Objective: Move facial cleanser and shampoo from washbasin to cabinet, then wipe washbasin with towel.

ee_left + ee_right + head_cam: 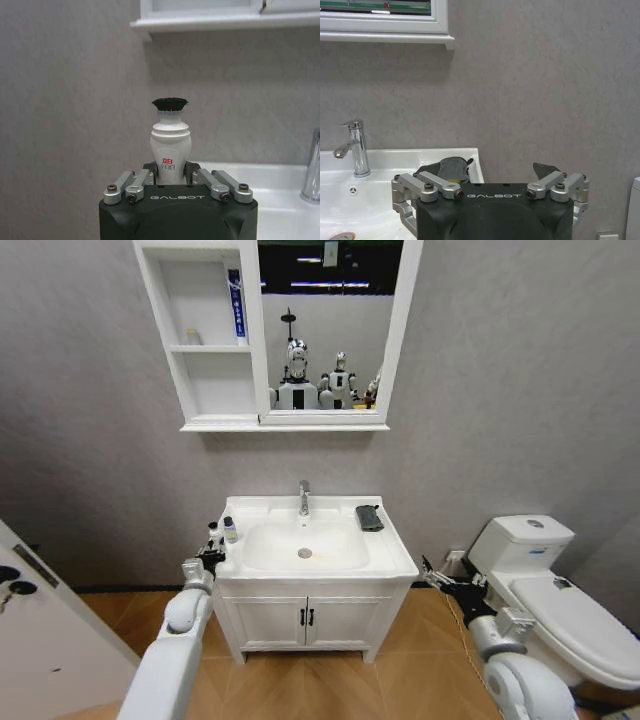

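Observation:
A small white shampoo bottle (230,530) with a black cap stands on the washbasin's (390,555) left rim. My left gripper (213,548) is at that rim, its fingers (189,169) pressed against both sides of the shampoo bottle (170,140). In the cabinet's (160,300) top compartment a blue-and-white tube (237,305) stands upright. The dark towel (369,517) lies on the basin's back right corner. My right gripper (430,573) hangs open beside the basin's right side, below rim level, and the towel (451,167) lies just beyond its fingers.
A chrome tap (304,498) rises behind the oval bowl. A small pale item (192,337) sits on the cabinet's upper shelf. A white toilet (560,595) stands close on the right. A two-door vanity (305,620) carries the basin. A door edge (30,590) is at the left.

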